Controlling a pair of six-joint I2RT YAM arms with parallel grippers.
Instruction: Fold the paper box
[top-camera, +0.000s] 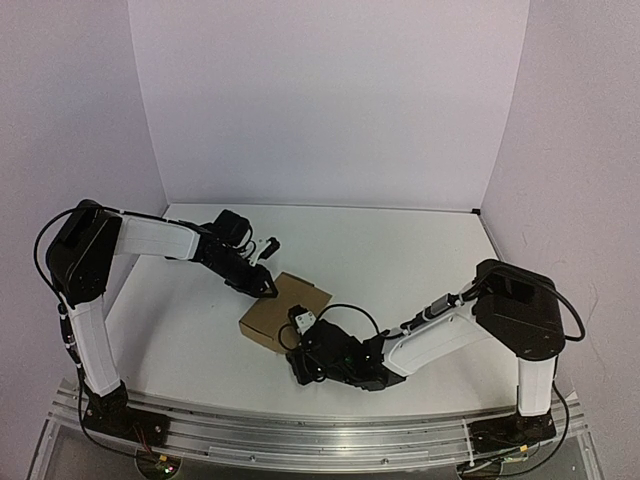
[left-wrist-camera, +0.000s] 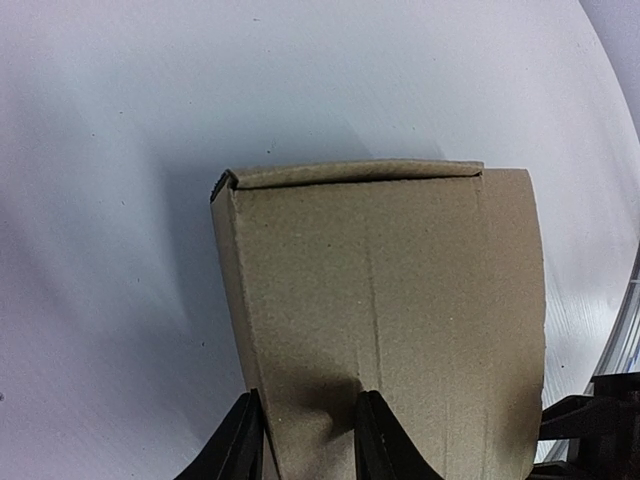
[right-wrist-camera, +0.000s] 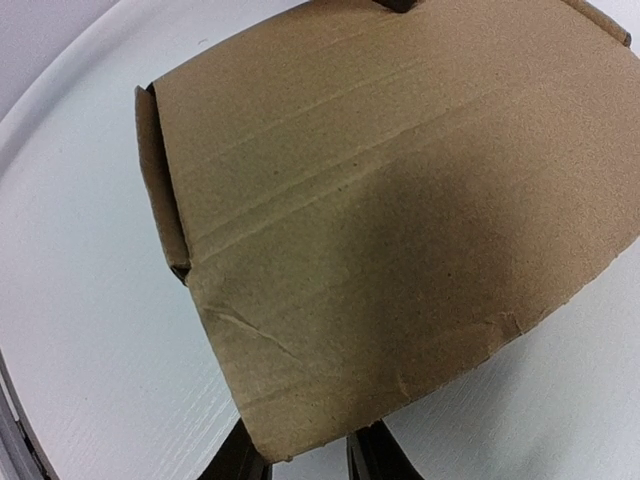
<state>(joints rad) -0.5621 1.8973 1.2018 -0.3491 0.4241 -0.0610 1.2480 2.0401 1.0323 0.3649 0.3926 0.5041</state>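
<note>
On the table (top-camera: 420, 250), the left gripper (left-wrist-camera: 308, 445) has its jaws part open at the left edge of the paper box (top-camera: 290, 305). The right gripper (right-wrist-camera: 310, 462) straddles the near corner, but I cannot tell whether it grips. It should be seated fully before any creasing.

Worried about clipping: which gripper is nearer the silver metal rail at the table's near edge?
Right. The right gripper is at the near edge of the brown cardboard box, closer to the silver metal rail; the left gripper is at its left edge.
</note>
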